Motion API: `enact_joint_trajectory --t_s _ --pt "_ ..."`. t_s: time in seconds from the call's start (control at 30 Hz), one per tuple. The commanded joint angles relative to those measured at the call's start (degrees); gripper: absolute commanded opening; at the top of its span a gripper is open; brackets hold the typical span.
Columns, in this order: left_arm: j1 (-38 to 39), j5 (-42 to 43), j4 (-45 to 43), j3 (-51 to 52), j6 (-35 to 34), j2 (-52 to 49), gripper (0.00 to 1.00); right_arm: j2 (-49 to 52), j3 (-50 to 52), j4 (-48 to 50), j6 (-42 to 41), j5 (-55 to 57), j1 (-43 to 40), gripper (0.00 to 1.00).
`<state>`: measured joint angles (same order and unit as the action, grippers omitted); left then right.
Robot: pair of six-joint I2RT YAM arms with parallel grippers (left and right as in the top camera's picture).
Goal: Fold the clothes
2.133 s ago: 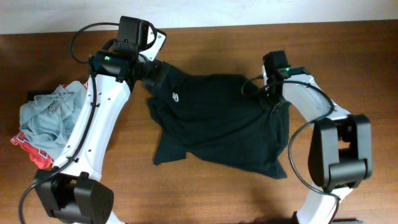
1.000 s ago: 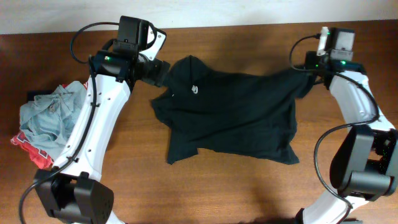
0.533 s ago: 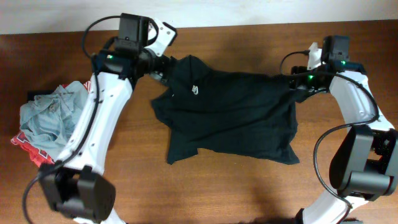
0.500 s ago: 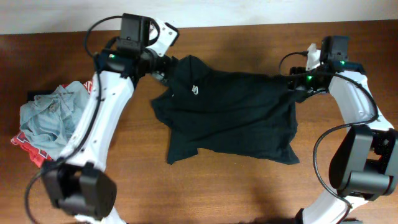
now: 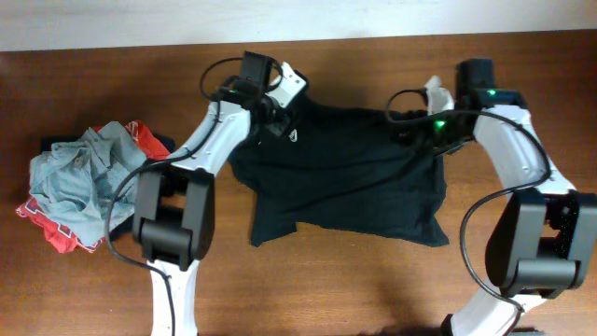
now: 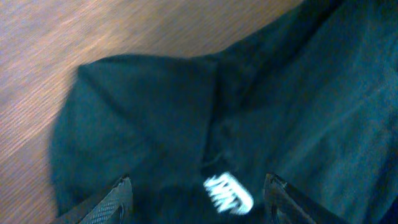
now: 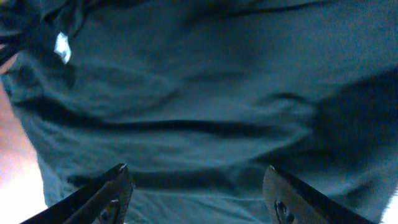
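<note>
Overhead only: heap of grey-blue and red garments (image 5: 79, 187) at far left, well apart from the black T-shirt (image 5: 345, 187), spread and rumpled on the table (image 5: 373, 289). Left wrist close-up: white logo (image 6: 227, 191), soft folds, left gripper (image 6: 199, 196) fingers wide above. Right wrist: right gripper (image 7: 199, 193) fingers wide too, over creased cloth. Brown wood grain, pale wall (image 5: 93, 19) behind.

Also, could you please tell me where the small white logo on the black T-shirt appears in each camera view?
Overhead: the small white logo sits upper centre-left, near the shirt's top left corner.
Left wrist: the logo is at bottom centre, blurred.
Right wrist: a small white patch at upper left, probably the same logo.
Shared landmark: the soft black short-sleeved T-shirt, which fills most of both wrist views.
</note>
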<state>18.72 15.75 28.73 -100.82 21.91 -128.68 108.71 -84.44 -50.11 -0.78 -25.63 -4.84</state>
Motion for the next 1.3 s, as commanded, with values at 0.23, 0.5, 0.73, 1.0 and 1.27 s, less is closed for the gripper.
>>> enact_joint_trajectory --t_s 0.23,0.5,0.73,1.0,1.27 --pt "1.7 -1.2 -5.9 0.0 0.9 -7.6 0.39 -1.8 -0.5 -1.7 1.4 1.3 2.1 0.70" --pt "1.7 -5.6 -12.2 0.0 -1.5 -8.7 0.02 -1.8 -0.5 -2.8 1.4 2.6 2.2 0.69" --pt "1.7 -6.8 -12.7 -5.6 -3.3 -8.7 0.00 -1.7 -0.5 -3.3 1.4 5.3 2.2 0.68" --pt "1.2 -11.3 -16.9 -9.9 -4.8 -8.7 0.00 -1.7 -0.5 -3.7 1.4 5.4 2.2 0.68" --pt "-0.3 -18.0 -27.0 -9.9 -7.6 -11.6 0.43 -1.7 -0.5 -5.1 1.4 5.4 2.1 0.68"
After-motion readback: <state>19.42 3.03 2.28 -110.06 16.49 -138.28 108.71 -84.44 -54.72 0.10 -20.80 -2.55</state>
